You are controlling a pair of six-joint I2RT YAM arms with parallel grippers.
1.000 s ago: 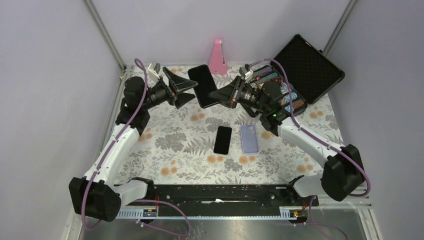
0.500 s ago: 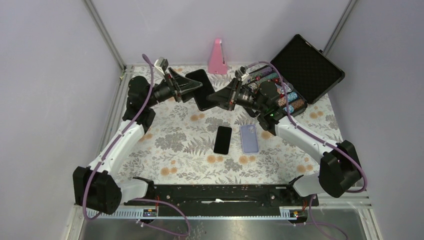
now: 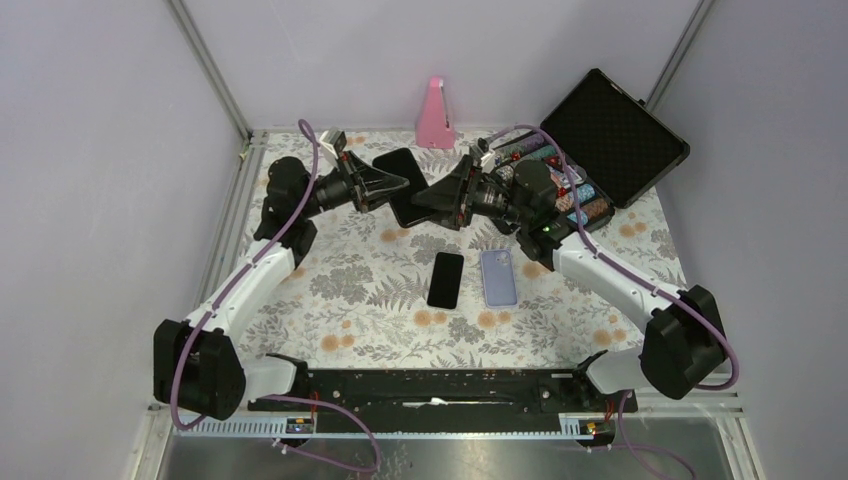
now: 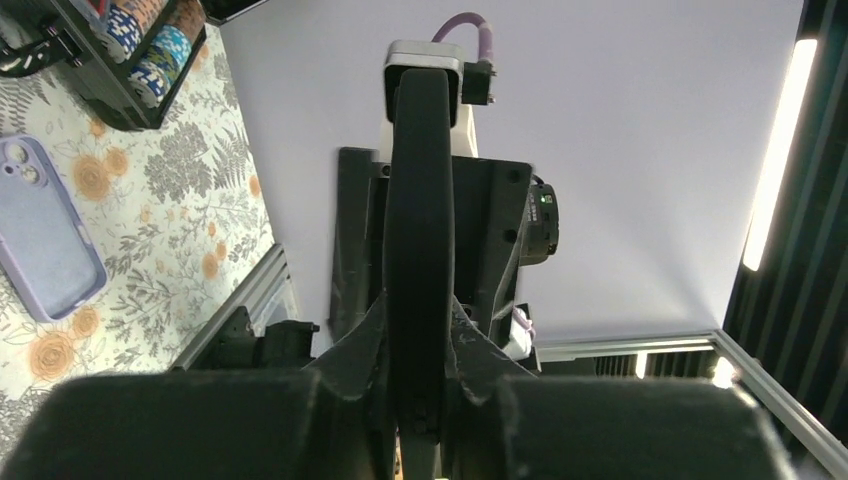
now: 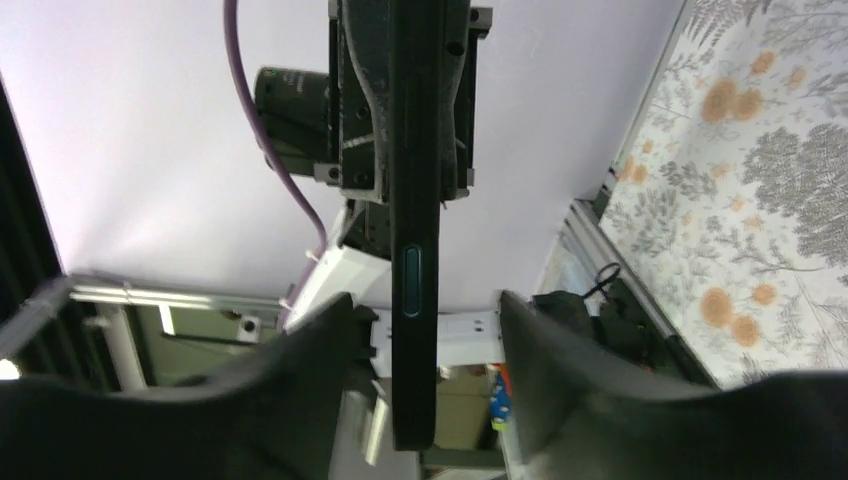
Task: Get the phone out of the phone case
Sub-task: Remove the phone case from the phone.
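Observation:
A black phone in its phone case (image 3: 398,163) hangs in the air over the far middle of the table, between both arms. My left gripper (image 3: 405,185) is shut on its left end. In the left wrist view the fingers press both faces of the thick black edge (image 4: 418,180) at the left gripper (image 4: 418,320). My right gripper (image 3: 440,195) is open around the other end. In the right wrist view its fingers (image 5: 335,330) stand apart from the phone's thin edge (image 5: 412,150), with a gap on each side of the right gripper (image 5: 422,300).
A second black phone (image 3: 446,279) and a lilac phone case (image 3: 498,276) lie side by side mid-table on the floral cloth. An open black box of poker chips (image 3: 575,195) stands at the back right, and a pink object (image 3: 435,115) at the back wall.
My left gripper moved in from the left and shut on the held phone. The right gripper, shut on it before, has opened its jaws; the phone stays at about the same spot.

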